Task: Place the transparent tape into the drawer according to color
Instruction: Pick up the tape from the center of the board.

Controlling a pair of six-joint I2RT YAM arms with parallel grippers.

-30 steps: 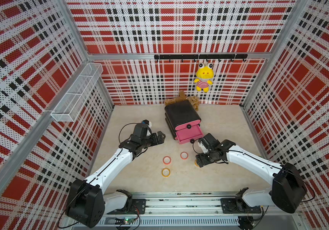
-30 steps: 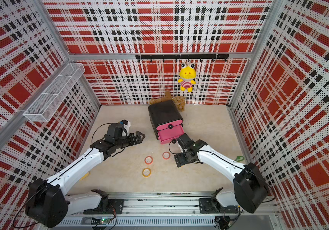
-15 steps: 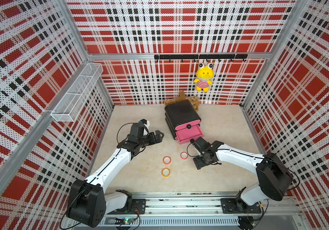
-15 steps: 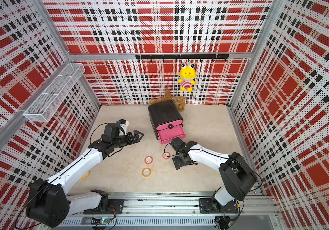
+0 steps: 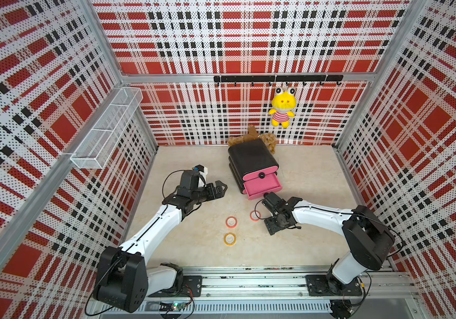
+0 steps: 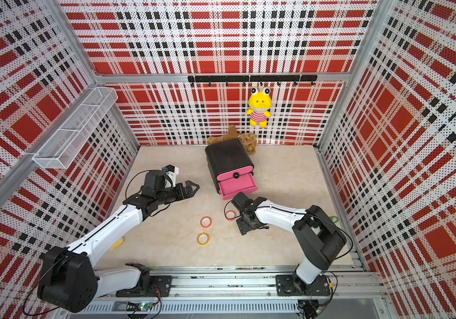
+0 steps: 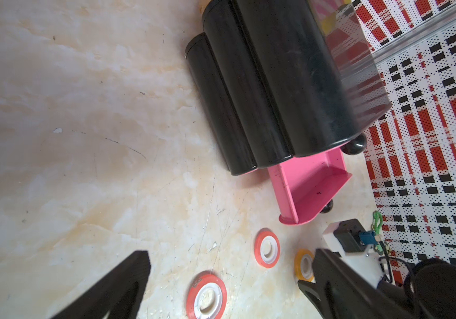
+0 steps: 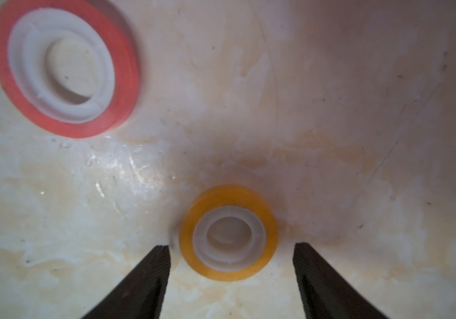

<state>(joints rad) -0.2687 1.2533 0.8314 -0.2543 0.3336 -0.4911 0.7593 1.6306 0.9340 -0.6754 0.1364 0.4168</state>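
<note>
- Table (image 7: pixel 83 110): pale marble-look top, smooth with a faint sheen and fine scratches.
- Drawer cabinet (image 7: pixel 290 82): glossy black plastic shell that mirrors the wall; its pink tray is smooth, matt plastic.
- Red tape ring (image 8: pixel 77 130) and yellow tape ring (image 8: pixel 229 194): translucent glossy film on matt white plastic cores.
- Wire basket (image 5: pixel 105 129), upper left in both top views: white metal mesh.
- Frog toy (image 5: pixel 282 106): soft plush cloth.

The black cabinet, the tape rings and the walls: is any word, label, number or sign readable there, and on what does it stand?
None: no readable text in any view.
Small black three-tier cabinet with pink drawer fronts: plain, no label.
Red-orange tape ring and yellow-orange tape ring, pale plastic cores: no print shows.
Small circuit board at the front rail: any marking too small to read.
</note>
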